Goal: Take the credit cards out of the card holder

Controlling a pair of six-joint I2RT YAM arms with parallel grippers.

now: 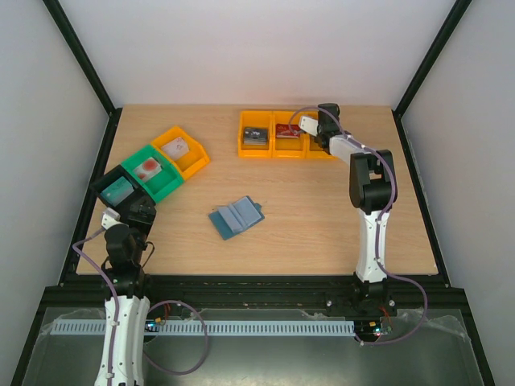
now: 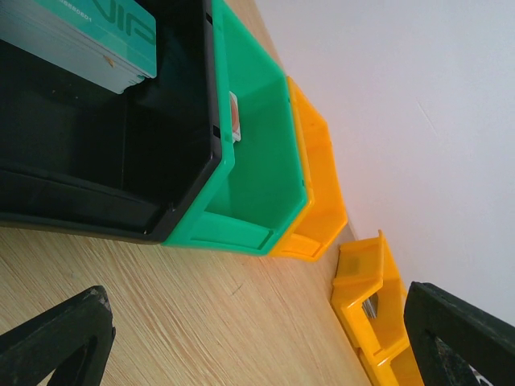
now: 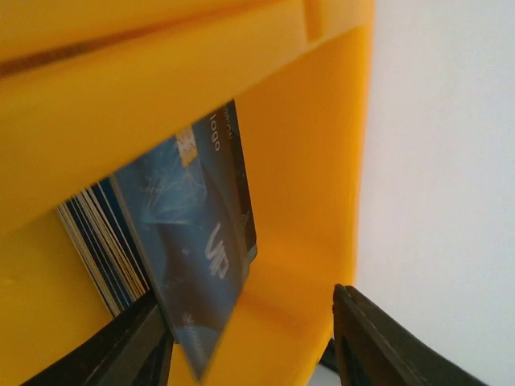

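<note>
The card holder (image 1: 236, 215) lies open near the middle of the worktop (image 1: 322, 217), its long axis running from 8 to 2 o'clock in the top view. The right fingers (image 3: 378, 338) are half open inside an orange bin (image 3: 306, 201) at the far edge. A blue card (image 3: 201, 241) leans there beside one finger, not gripped. The holder lies at about 7 o'clock from them. The left fingers (image 2: 56, 338), wide open and empty, face the black bin (image 2: 96, 169); the holder is at their 3 o'clock. Neither arm looks clearly nearer.
</note>
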